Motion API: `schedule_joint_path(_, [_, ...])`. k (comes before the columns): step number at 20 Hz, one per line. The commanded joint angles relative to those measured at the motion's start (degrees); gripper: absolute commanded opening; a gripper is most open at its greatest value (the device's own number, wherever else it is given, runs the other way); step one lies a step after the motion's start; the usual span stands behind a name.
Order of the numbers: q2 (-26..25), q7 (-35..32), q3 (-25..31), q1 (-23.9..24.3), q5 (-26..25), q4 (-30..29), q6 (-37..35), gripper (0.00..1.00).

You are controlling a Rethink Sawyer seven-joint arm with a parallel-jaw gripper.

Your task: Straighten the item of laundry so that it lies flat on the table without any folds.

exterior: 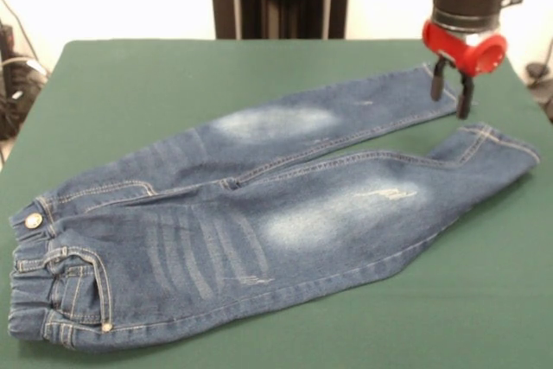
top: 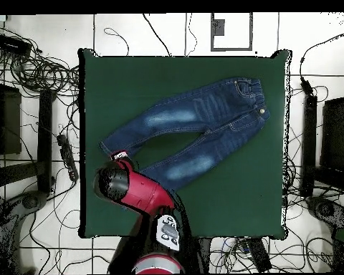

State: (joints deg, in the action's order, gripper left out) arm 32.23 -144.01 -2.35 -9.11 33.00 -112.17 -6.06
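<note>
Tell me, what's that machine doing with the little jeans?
A red and black robot arm is working on a small pair of jeans spread on a green table. Its gripper is down at the cuff end of the far leg, fingers slightly apart, beside the hem; whether it touches the cloth is hard to say. The jeans look mostly flat, legs spread in a V. The near leg's cuff seems turned at an angle, so some smoothing may remain.
</note>
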Motion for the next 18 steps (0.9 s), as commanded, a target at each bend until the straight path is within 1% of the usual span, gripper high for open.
schedule_joint_path(1, [-5.98,-6.01,0.29,-1.18,0.29,6.1,-6.39,1.0])
schedule_joint_path(4, [-8.45,-6.64,0.6,-1.42,1.26,8.48,-5.16,1.0])
schedule_joint_path(8, [-12.67,-6.15,3.63,0.58,1.23,10.97,-0.92,1.0])
schedule_joint_path(11, [-14.12,-6.33,4.29,1.11,0.94,11.93,0.23,1.0])
schedule_joint_path(14, [-15.8,-6.82,3.63,0.33,1.45,13.99,0.23,1.0])
schedule_joint_path(18, [-17.33,-8.85,0.89,-2.88,3.22,16.41,-1.2,1.0])
